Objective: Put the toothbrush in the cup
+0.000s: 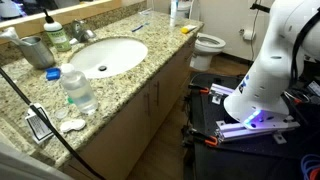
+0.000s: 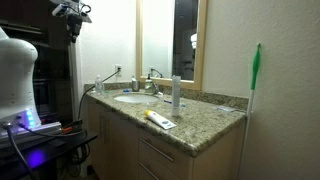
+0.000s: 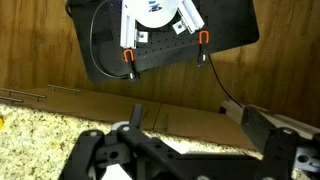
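The toothbrush [image 1: 141, 27] is a thin whitish-blue stick lying on the granite counter behind the sink, toward the mirror. The grey-green cup [image 1: 35, 50] stands upright at the other end of the counter, next to the faucet. My gripper [image 3: 200, 128] is open and empty. In the wrist view it looks down past the counter's front edge at the wooden cabinet and the robot's base. In an exterior view the gripper [image 2: 72, 10] is high up, well away from the counter. It is far from both the toothbrush and the cup.
A clear bottle with a white cap [image 1: 78, 90] stands in front of the sink [image 1: 108, 55]. A yellow object [image 1: 187, 29] and a white bottle [image 1: 178, 10] sit at the toilet end. A toilet [image 1: 208, 42] is beyond the counter. A green-handled brush [image 2: 255, 70] leans on the wall.
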Robot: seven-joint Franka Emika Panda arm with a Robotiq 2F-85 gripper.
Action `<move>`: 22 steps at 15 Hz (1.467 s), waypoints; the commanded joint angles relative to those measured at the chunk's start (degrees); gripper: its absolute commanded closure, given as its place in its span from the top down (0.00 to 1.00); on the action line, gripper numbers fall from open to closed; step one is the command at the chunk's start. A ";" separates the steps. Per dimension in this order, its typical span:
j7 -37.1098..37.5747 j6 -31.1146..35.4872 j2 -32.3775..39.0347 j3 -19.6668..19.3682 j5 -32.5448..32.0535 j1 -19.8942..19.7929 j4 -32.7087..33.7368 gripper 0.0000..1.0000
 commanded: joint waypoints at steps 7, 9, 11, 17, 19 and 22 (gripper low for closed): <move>-2.32 15.41 3.75 -13.39 -4.30 -9.76 2.40 1.00; -2.57 13.47 3.82 -17.13 0.39 -11.00 4.92 1.00; -3.36 14.81 3.15 -16.40 -0.89 -11.86 3.05 1.00; 5.08 37.64 12.61 -15.10 -7.30 -15.00 1.10 1.00; 9.78 47.78 19.82 -15.62 -7.51 -16.67 1.52 1.00; 18.85 53.00 30.48 -15.09 -7.04 -18.09 5.28 1.00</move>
